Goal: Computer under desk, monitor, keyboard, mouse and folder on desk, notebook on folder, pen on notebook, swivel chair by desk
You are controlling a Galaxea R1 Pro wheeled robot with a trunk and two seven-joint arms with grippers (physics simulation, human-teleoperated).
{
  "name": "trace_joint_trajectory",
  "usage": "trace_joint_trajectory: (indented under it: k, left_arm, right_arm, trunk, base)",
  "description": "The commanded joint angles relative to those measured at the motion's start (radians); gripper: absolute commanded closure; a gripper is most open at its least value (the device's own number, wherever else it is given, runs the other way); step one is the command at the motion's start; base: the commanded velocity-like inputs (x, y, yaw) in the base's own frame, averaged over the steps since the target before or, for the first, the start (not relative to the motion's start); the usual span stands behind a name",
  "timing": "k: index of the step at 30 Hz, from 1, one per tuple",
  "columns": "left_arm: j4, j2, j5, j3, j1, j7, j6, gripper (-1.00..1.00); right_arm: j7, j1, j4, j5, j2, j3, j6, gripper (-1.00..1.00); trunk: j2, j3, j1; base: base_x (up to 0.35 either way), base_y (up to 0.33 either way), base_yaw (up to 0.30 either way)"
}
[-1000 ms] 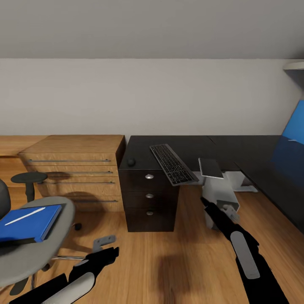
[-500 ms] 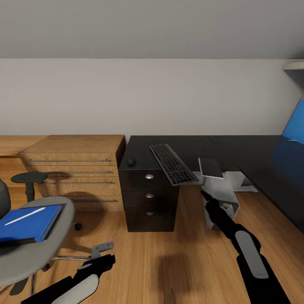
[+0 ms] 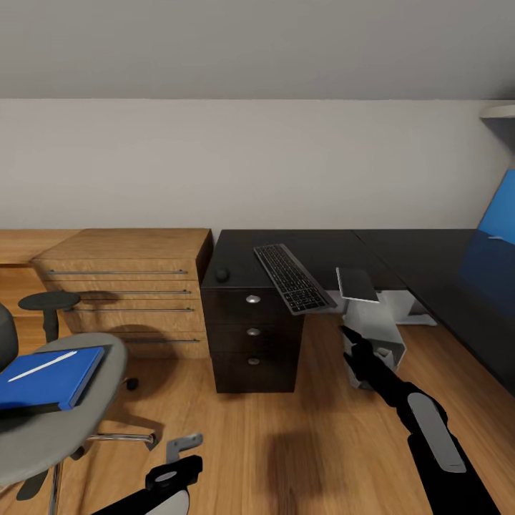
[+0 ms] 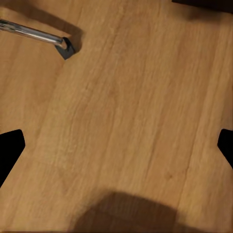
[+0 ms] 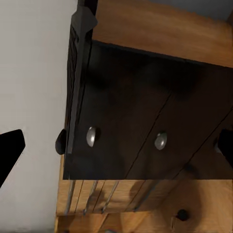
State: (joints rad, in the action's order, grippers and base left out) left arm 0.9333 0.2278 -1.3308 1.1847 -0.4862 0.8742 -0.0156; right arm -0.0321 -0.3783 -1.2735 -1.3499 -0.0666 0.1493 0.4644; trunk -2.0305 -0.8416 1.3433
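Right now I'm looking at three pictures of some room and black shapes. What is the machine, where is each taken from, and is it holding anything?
It is a simulated wheeled robot with two arms, steered by a person. The large picture comes from a camera on its head, looking down over both arms. The other two come from cameras near each arm's tool.

In the head view, the dark desk holds a keyboard that juts over the front edge, and a small mouse. A white computer stands on the floor beneath. A blue monitor shows at the right edge. On the chair lies a blue notebook with a white pen on top.

The left tool is open over bare floor; the right tool is open, facing the desk drawers. Neither holds anything.
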Motion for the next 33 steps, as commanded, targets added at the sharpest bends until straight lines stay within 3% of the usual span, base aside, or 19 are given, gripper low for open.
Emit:
trace_joint_trajectory:
  k: [1,8,33]
  left_arm:
    - [-0.003,-0.002,-0.004,0.004,-0.002,0.005,-0.002,-1.00]
    - [-0.012,-0.009,-0.005,0.006,-0.002,0.004,-0.003,-1.00]
    - [-0.014,-0.021,-0.007,0.016,-0.002,0.003,-0.003,-1.00]
  right_arm:
    - [-0.003,-0.001,0.000,-0.031,0.000,0.001,0.025,-1.00]
    - [-0.003,-0.001,0.001,-0.088,-0.001,0.001,0.073,-1.00]
    - [-0.005,-0.001,0.002,-0.092,0.001,-0.004,0.077,-1.00]
  trunk:
    - [0.000,-0.001,0.000]
    - [0.000,-0.001,0.000]
    - [0.000,-0.001,0.000]
  base:
    - [0.000,0.000,0.000]
    - [0.134,0.000,0.000]
    - [0.140,0.022,0.000]
